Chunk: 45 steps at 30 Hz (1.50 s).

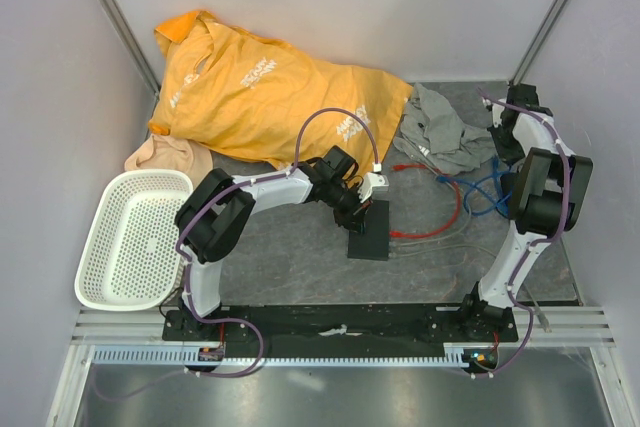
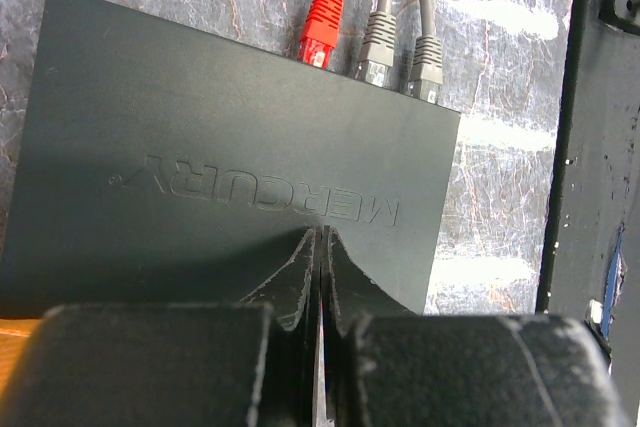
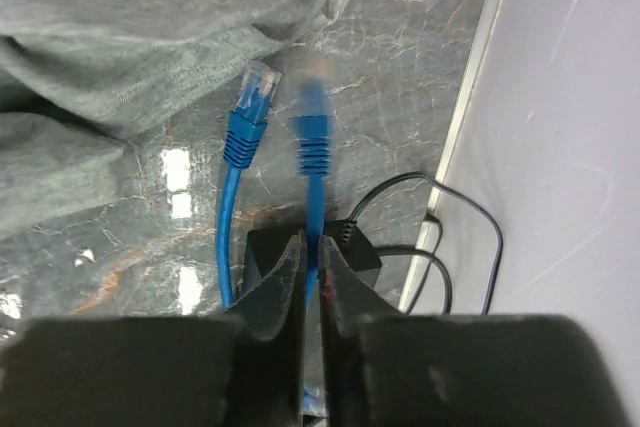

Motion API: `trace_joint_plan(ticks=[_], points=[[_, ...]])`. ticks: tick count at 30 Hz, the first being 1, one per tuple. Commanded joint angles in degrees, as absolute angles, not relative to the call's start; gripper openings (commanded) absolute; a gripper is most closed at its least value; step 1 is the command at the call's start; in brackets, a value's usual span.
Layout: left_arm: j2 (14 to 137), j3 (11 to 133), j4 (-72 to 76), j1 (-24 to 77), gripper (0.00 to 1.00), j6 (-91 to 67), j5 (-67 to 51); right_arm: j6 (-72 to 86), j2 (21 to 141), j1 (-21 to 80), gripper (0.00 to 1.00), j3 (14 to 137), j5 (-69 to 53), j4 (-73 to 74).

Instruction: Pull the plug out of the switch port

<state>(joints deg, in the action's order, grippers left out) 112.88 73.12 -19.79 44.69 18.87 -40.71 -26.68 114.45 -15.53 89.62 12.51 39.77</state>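
My left gripper (image 2: 318,247), fingers pressed together on nothing, rests on the switch (image 2: 230,177). Well to the switch's right, my right gripper (image 3: 312,247) pinches a blue cable (image 3: 315,172) below its unplugged blue plug (image 3: 313,97). That pull looks done. A red plug (image 2: 322,32) and two grey plugs (image 2: 378,47) sit in the switch's far-edge ports.

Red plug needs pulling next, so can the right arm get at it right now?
Probably not yet: its fingers are shut on a blue cable, far from the switch. The red plug sits uncovered at the switch's edge, so after letting go, likely yes.
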Motion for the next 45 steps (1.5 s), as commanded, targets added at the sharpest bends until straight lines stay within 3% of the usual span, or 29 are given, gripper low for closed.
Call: trace_joint_plan(ticks=[1, 5, 12, 19, 26, 31, 45], points=[[116.63, 71.28, -23.47, 44.56, 0.02, 19.69, -33.66, -23.47, 114.43, -16.00, 0.38, 91.84, 12.14, 40.07], [116.63, 71.10, -23.38, 44.56, 0.02, 19.60, -33.66, -21.71, 112.68, -16.00, 0.55, 93.43, 5.38, 42.19], [116.80, 71.19, -23.47, 44.56, 0.02, 19.77, -33.49, -19.86, 108.64, -15.65, 0.58, 100.02, -9.20, 47.37], [116.54, 71.46, -23.64, 44.56, 0.02, 20.21, -33.13, -23.73, 103.98, -14.42, 0.66, 94.93, -32.76, 49.22], [115.58, 71.72, -25.84, 44.47, 0.02, 22.67, -32.87, -35.83, 110.64, -8.54, 0.64, 91.49, -52.97, 65.01], [114.52, 71.72, -26.46, 44.38, 0.01, 23.38, -32.61, -54.12, 119.95, -3.00, 0.59, 92.81, -56.95, 83.63], [112.15, 70.14, -26.81, 44.47, 0.02, 24.35, -30.50, -57.39, 130.25, 5.45, 0.50, 88.16, -52.82, 83.58]])
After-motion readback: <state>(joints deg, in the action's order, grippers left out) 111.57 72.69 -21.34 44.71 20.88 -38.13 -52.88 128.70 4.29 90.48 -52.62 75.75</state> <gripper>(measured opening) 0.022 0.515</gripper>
